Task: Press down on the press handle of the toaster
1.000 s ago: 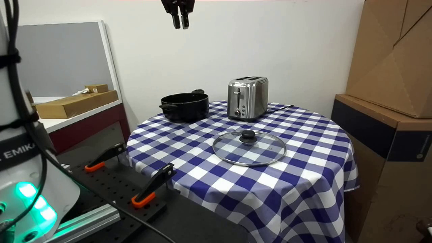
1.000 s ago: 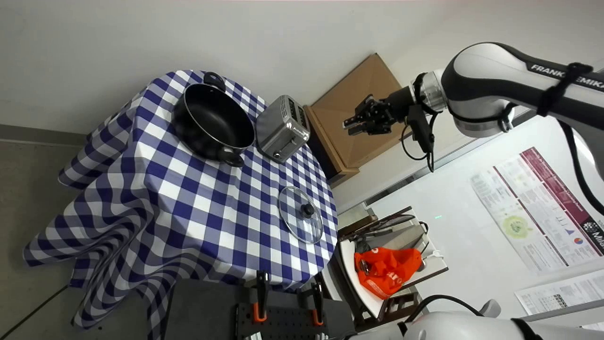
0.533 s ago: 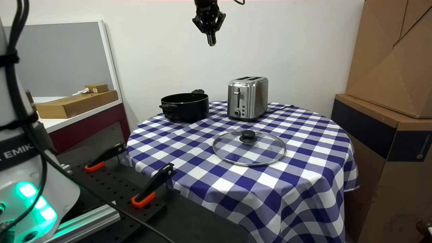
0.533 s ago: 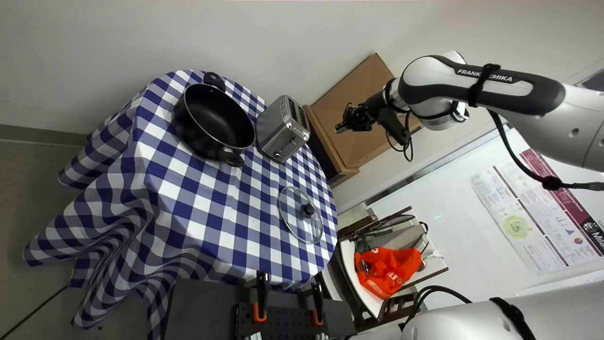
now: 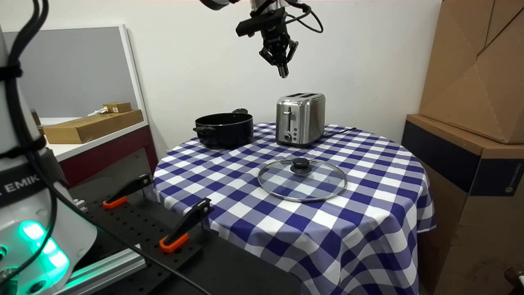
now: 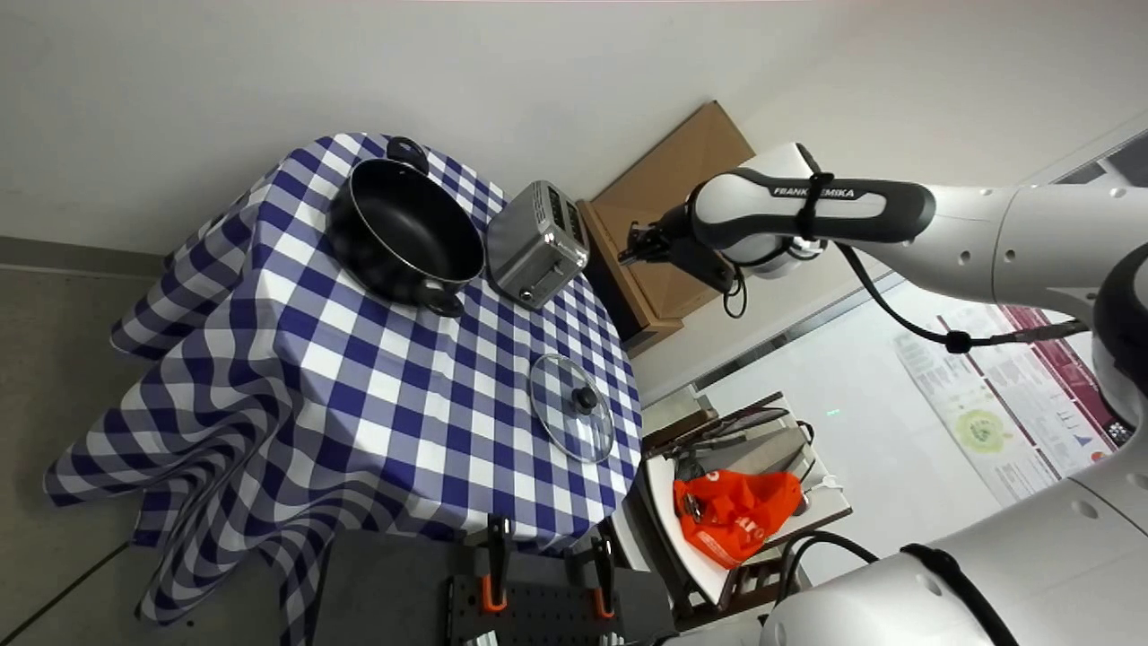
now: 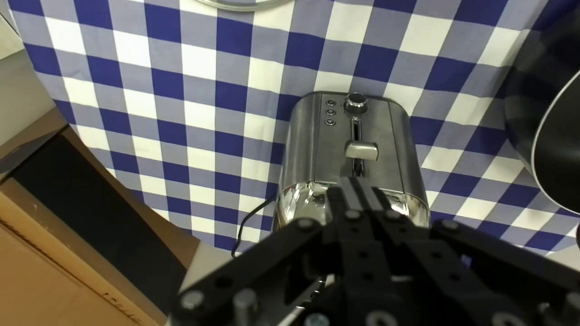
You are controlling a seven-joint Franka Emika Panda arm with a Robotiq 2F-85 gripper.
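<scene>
The silver toaster (image 5: 314, 119) stands upright on the checked tablecloth and shows in both exterior views (image 6: 520, 247). Its press handle (image 5: 287, 112) sticks out of the narrow end face, in the upper part of its slot. The press handle is clear in the wrist view (image 7: 361, 150), with the knob and buttons beyond it. My gripper (image 5: 283, 76) is shut and empty, in the air above the toaster's height and apart from it. In the wrist view my gripper (image 7: 357, 180) covers part of the toaster's shiny top edge, its fingertips appearing just below the press handle.
A black pot (image 5: 224, 131) stands beside the toaster. A glass lid (image 5: 302, 180) with a black knob lies on the tablecloth (image 5: 241, 209) in front of it. A black cord (image 5: 340, 132) runs behind the toaster. Large cardboard boxes (image 5: 470, 73) stand beside the table.
My gripper's fingers were slightly apart a second ago and are now together. The arm has come lower and nearer the toaster. Toaster, pot and lid have not moved.
</scene>
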